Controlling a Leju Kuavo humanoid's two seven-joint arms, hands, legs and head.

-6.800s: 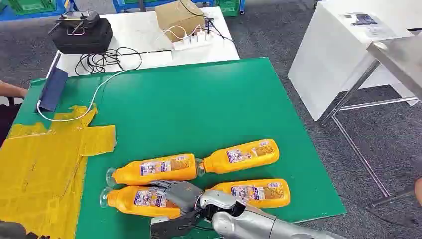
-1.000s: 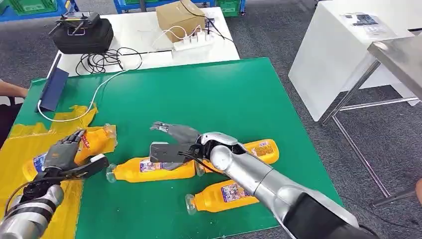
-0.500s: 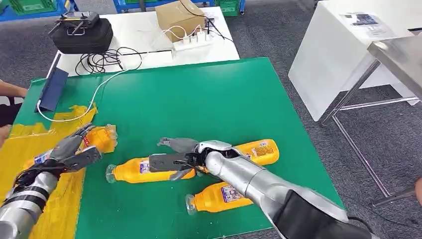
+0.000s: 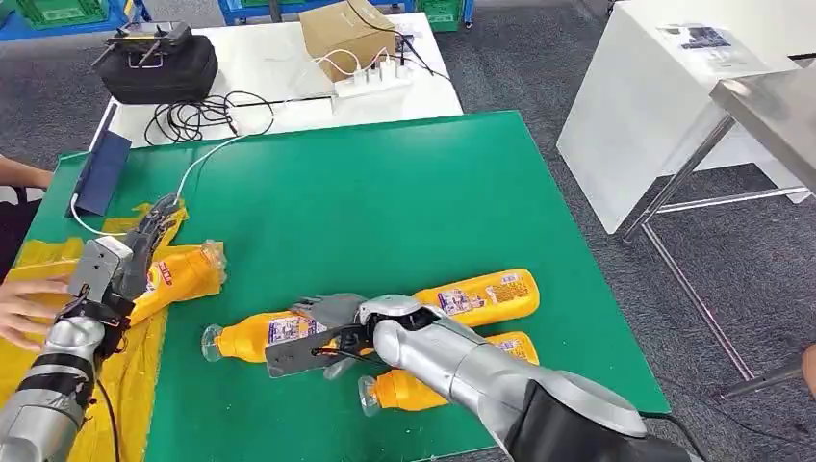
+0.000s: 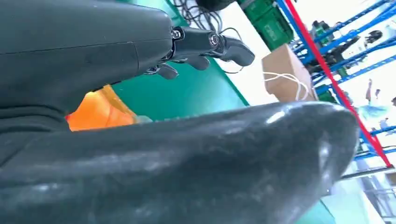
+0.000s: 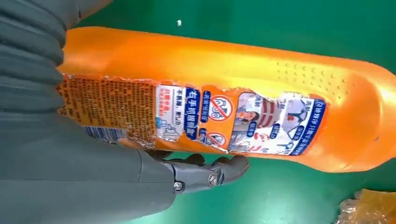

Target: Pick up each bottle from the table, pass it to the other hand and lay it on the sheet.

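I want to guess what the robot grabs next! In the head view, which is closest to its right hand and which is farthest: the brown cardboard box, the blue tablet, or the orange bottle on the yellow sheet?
From the right hand, nearest first:
1. Orange bottle on the yellow sheet, to the hand's left, beside the left hand.
2. Blue tablet, at the green table's far left edge.
3. Brown cardboard box, on the white table behind.

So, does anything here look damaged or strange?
Yes. The label on the bottle under the right hand is torn, with ragged edges. Also, a person's hand lies on the crumpled yellow sheet, close beside the left hand.
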